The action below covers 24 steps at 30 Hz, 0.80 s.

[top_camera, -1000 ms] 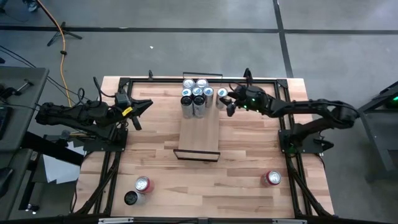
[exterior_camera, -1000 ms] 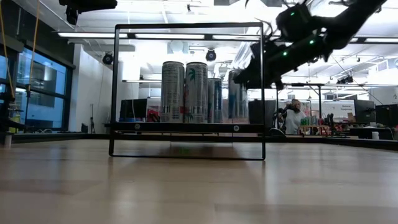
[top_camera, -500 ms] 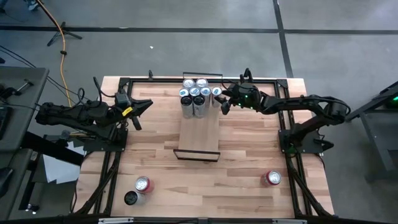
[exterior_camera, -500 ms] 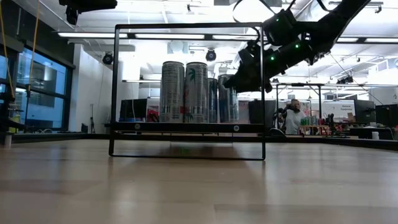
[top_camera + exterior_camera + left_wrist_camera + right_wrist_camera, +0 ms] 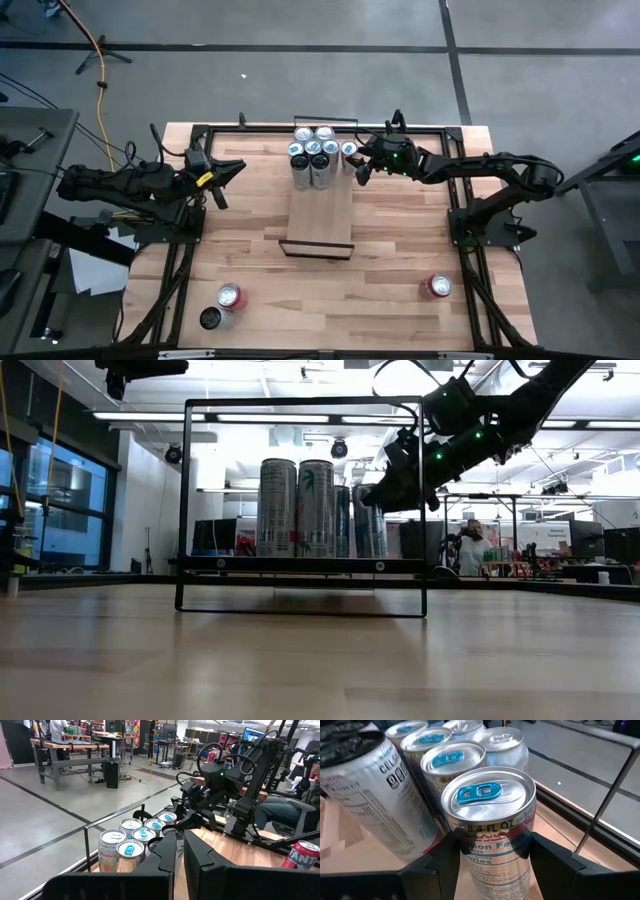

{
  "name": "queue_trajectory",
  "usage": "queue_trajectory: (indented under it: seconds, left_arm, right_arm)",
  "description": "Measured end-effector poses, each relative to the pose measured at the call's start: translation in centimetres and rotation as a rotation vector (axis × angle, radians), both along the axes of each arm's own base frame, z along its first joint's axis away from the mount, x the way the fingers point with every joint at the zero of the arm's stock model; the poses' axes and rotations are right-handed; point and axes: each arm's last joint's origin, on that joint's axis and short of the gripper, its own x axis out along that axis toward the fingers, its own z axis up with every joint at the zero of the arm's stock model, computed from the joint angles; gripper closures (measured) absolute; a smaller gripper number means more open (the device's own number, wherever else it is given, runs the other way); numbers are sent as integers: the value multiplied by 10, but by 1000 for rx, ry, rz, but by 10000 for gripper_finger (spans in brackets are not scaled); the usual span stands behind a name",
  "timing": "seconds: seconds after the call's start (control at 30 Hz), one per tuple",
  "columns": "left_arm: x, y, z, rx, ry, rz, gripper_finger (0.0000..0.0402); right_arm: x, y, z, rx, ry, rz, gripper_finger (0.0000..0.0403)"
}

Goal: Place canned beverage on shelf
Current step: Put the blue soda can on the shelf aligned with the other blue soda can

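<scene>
The right tool (image 5: 490,852) is closed around the upper body of a slim silver aluminium beverage can with a blue pull tab (image 5: 488,815), one dark finger on each side just below the rim. The can is held upright at the far end of the long narrow light-wood shelf with the thin black metal frame (image 5: 322,215), just beside the cluster of similar silver cans (image 5: 312,152) already standing there. The can is judged stiff if full but thin-walled, smooth and slippery, and easily dented by squeezing; a hold across the middle of its side is judged safest. Its tall, narrow shape may tip against its neighbours. The left tool (image 5: 222,176) is shut and empty, waiting over the left side of the butcher-block worktop (image 5: 330,285).
</scene>
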Motion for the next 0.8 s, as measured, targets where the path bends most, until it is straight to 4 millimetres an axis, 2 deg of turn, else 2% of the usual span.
queue_trajectory:
  seconds: [0.17,0.47,0.8]
  left_arm:
    - [0,0,0,0,0,-3,402]
    - [0,0,0,0,0,-4,401]
    - [0,0,0,-1,0,-5,401]
  right_arm:
    - [0,0,-1,3,6,-1,201]
    - [0,0,-1,32,-3,-15,148]
    - [-1,0,-2,-20,43,-12,143]
